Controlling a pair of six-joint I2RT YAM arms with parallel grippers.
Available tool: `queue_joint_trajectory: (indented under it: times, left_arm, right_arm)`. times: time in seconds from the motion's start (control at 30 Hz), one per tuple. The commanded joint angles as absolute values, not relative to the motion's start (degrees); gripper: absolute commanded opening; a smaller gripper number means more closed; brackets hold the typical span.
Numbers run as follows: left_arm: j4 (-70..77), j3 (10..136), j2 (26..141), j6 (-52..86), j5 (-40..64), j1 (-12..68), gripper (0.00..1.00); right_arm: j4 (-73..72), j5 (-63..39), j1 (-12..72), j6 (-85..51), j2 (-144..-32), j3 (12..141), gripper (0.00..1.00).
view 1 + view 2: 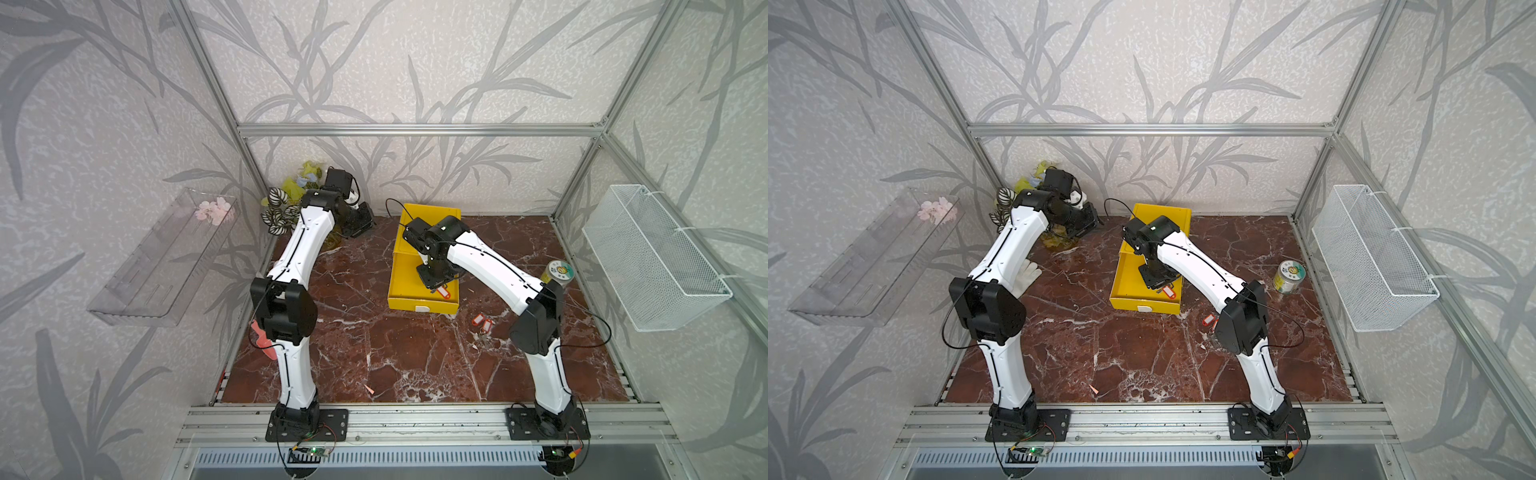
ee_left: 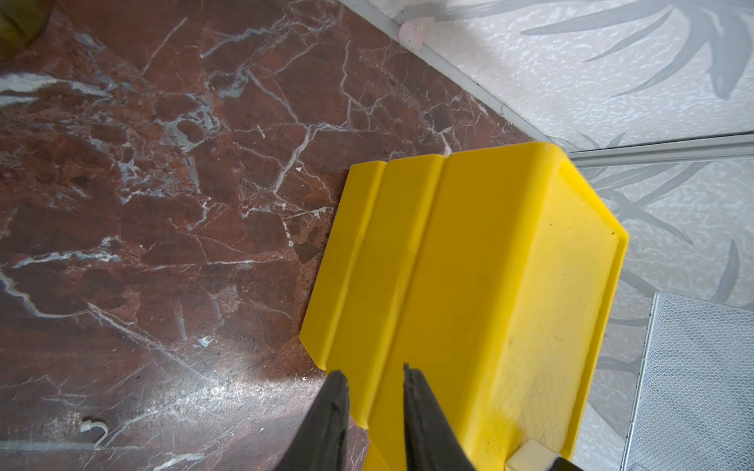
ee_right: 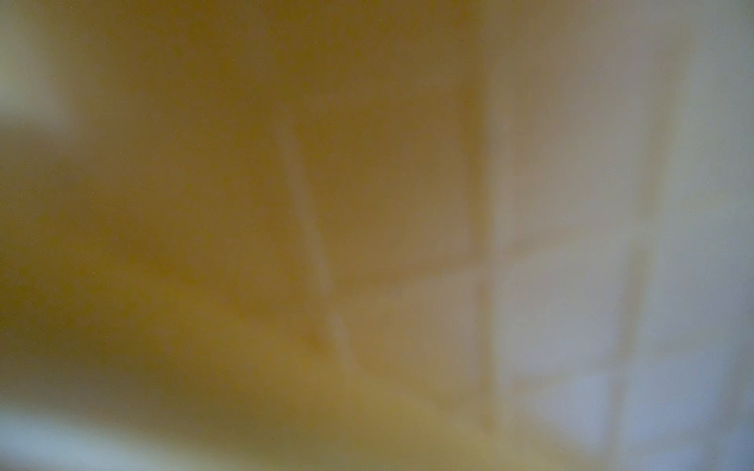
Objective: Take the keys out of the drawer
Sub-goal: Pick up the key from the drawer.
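Observation:
The yellow drawer (image 1: 400, 286) stands pulled out toward the front from its yellow case (image 1: 432, 212) at the back middle. My right gripper (image 1: 436, 287) reaches down inside it, its fingertips hidden under the wrist. Keys with a red-orange tag (image 1: 444, 294) lie in the drawer right at its tip, also seen in a top view (image 1: 1169, 292); whether they are gripped does not show. The right wrist view is only a yellow-grey blur. More red-orange tagged keys (image 1: 481, 322) lie on the marble in front of the drawer. My left gripper (image 2: 375, 379) hovers open beside the case's left side.
A jar with a green-yellow lid (image 1: 559, 272) stands at the right edge. A white mesh basket (image 1: 652, 257) hangs on the right wall and a clear shelf (image 1: 158, 257) on the left wall. Artificial plants (image 1: 286, 203) fill the back left corner, near a white glove (image 1: 1027, 274).

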State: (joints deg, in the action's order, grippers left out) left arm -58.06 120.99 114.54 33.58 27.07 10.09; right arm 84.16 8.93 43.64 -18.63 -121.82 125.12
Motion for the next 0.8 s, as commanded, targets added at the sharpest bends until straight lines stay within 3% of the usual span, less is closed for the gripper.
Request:
queue_joint_trajectory:
  times: [0.0, 0.2, 0.53, 0.67, 0.73, 0.77]
  left_arm:
    - [-59.07, 123.47, 115.43, 33.25, 27.07, 10.02, 0.27]
    - [-60.0, 125.98, 116.9, 33.3, 27.09, 9.84, 0.27]
    - [-62.09, 131.99, 119.89, 33.08, 26.72, 9.32, 0.27]
    - [-63.12, 133.66, 120.76, 32.81, 26.81, 9.32, 0.27]
    - [-63.34, 133.68, 120.74, 32.73, 26.67, 9.32, 0.27]
    - [-63.39, 133.6, 120.77, 32.78, 26.64, 9.32, 0.27]
  right_arm:
    - [99.53, 7.3, 44.03, -17.06, -126.32, 123.98, 0.1]
    - [101.15, 7.63, 43.75, -16.72, -127.32, 127.31, 0.0]
    - [103.19, 7.93, 43.68, -16.23, -127.65, 138.89, 0.0]
    - [103.27, 9.2, 43.68, -18.65, -125.31, 136.76, 0.14]
    - [103.28, 9.56, 43.68, -20.32, -124.29, 135.22, 0.32]
    - [103.3, 9.66, 43.7, -21.0, -123.86, 134.15, 0.36]
